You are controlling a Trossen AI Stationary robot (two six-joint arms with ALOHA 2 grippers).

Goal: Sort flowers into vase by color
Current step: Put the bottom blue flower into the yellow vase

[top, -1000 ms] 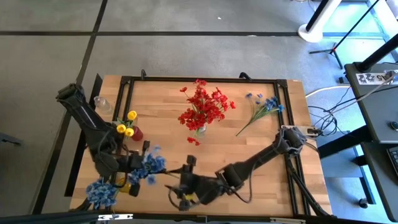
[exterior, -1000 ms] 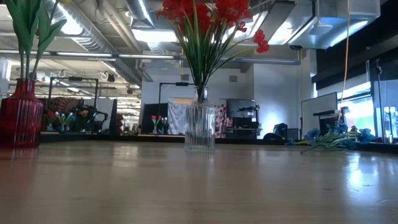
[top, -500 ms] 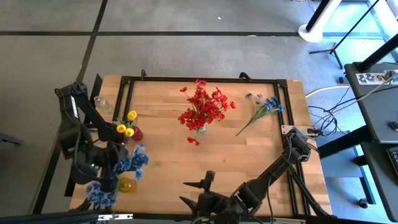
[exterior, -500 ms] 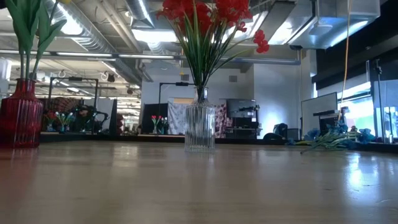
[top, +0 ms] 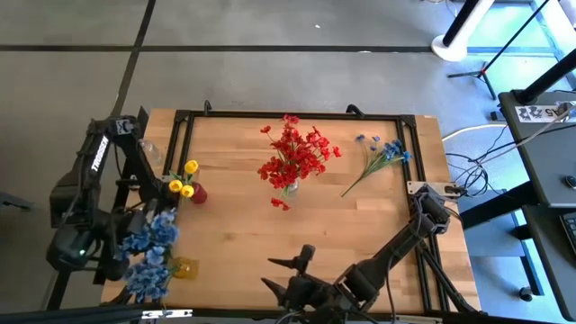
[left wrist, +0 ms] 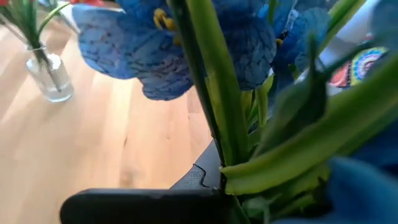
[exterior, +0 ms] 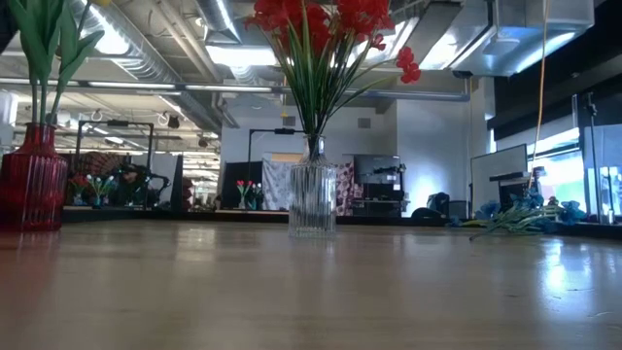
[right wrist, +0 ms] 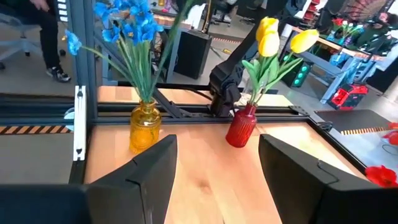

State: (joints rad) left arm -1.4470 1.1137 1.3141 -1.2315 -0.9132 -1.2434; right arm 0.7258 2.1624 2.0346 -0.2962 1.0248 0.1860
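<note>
Red flowers point(top: 297, 155) stand upright in a clear vase at the table's center. Yellow flowers point(top: 183, 181) rise from a red vase at nine o'clock. Blue flowers point(top: 148, 277) fill a yellow vase at seven o'clock, another blue spray point(top: 151, 236) held above them; loose blue flowers point(top: 382, 153) lie flat at two o'clock.

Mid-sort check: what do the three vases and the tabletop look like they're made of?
Clear ribbed vase holding red flowers: looks like glass, transparent with vertical ridges. Small red vase with yellow blooms: translucent, glossy, probably tinted glass, possibly plastic. Amber-yellow vase with blue flowers: the same glossy, see-through look. Tabletop: light wood planks with visible seams and grain, with a mild sheen.
</note>
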